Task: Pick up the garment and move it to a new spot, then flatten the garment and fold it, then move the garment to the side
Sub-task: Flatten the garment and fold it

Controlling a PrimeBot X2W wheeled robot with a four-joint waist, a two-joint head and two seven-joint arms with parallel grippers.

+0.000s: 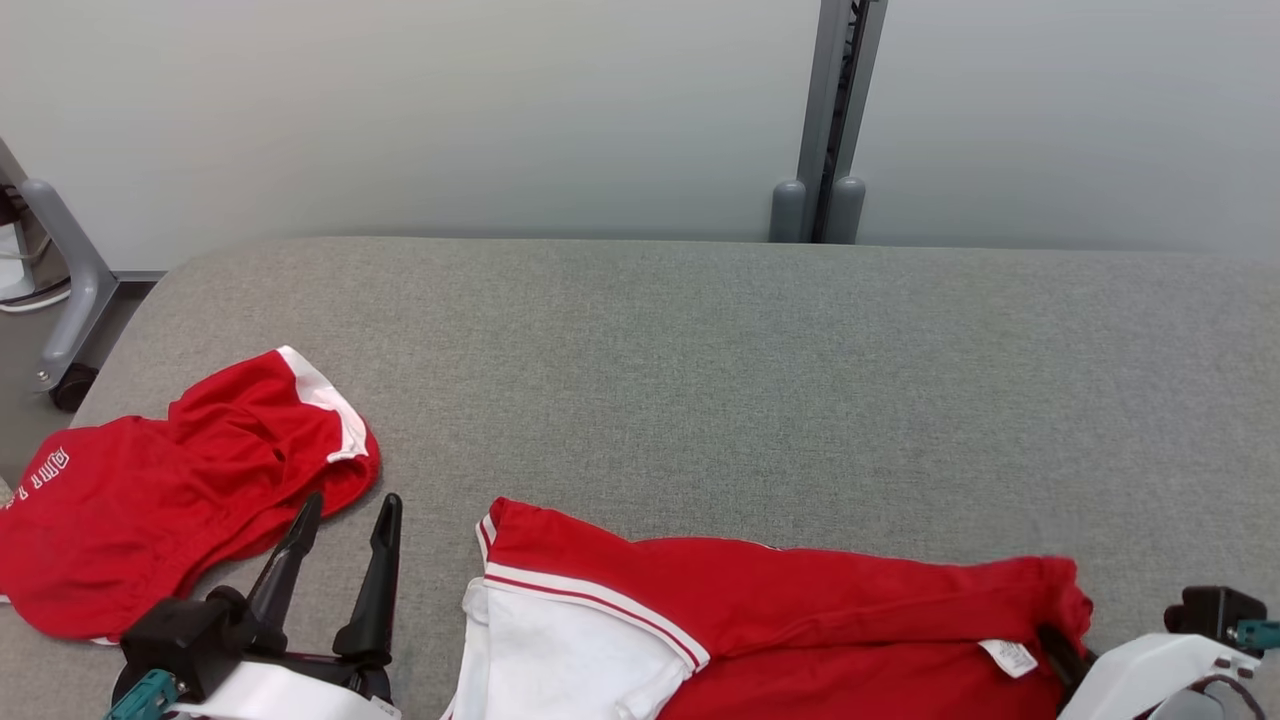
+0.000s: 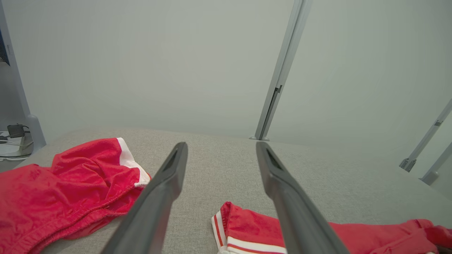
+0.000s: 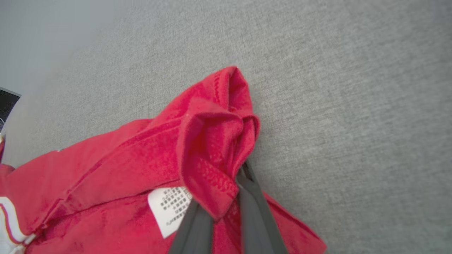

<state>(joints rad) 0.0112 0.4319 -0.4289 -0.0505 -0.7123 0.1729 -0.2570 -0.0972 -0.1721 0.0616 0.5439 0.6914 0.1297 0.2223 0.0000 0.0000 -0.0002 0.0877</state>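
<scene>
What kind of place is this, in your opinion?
Probably a robot test lab, not a home: a grey cloth-covered table bearing a red-and-white garment, plain pale partition panels joined by a metal post, and a wheeled stand at the left.

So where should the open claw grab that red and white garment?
Probably the striped hem corner, coming down from the left of the red and white garment: that end lies free on the grey pad beside the left claw, opposite the bunched end the right claw pinches.

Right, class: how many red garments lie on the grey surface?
2. One crumpled garment sits at the left; one stretched-out garment lies along the near edge. More may lie out of frame.
</scene>
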